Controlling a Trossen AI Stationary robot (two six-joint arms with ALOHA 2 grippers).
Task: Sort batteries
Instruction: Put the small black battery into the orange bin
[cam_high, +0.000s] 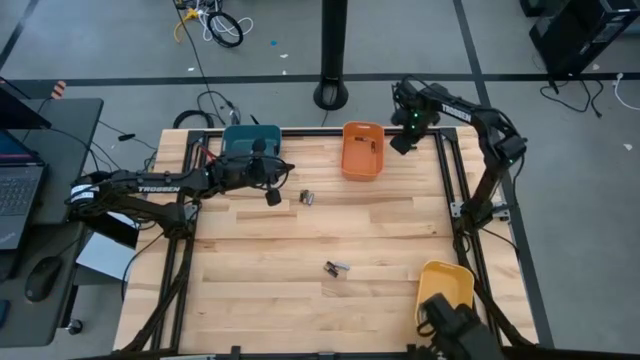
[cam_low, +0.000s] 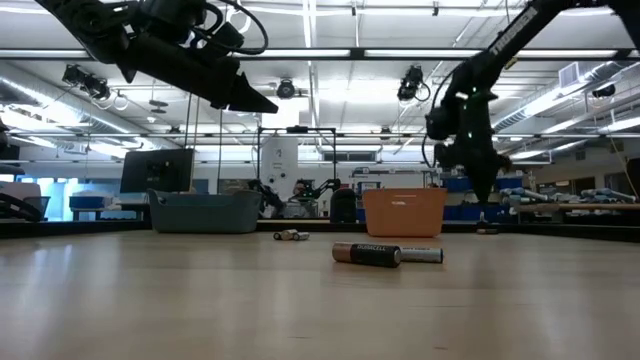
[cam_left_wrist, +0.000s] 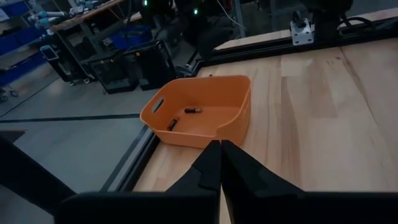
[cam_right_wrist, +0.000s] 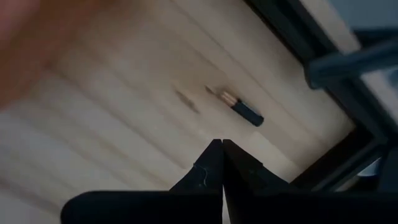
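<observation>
Wooden table (cam_high: 300, 300) carries the batteries in small groups. Nearest in the low view: a black-and-copper battery (cam_low: 366, 254) lying on its side with a silvery battery (cam_low: 421, 255) just behind it, touching or almost — the same pair sits in the table's front-centre area in the high view. Front right corner holds a yellow bin (cam_high: 446, 283). Farther back, two more small batteries (cam_high: 307, 198) lie close together on the wood, just right of the left gripper (cam_high: 272, 196). Left gripper hangs above the table in front of the teal bin (cam_high: 250, 140), fingers pressed together, holding nothing. Its wrist view looks at the orange bin (cam_left_wrist: 199, 118), which has at least two small batteries (cam_left_wrist: 192, 111) inside. Orange bin sits at the back edge, right of the teal one. Right gripper (cam_high: 400, 143) hovers beside the orange bin near the back right corner — fingers shut, nothing between them. Its wrist view shows one dark battery (cam_right_wrist: 241, 109) lying on the wood below it, near the black frame rail (cam_right_wrist: 323, 149).
</observation>
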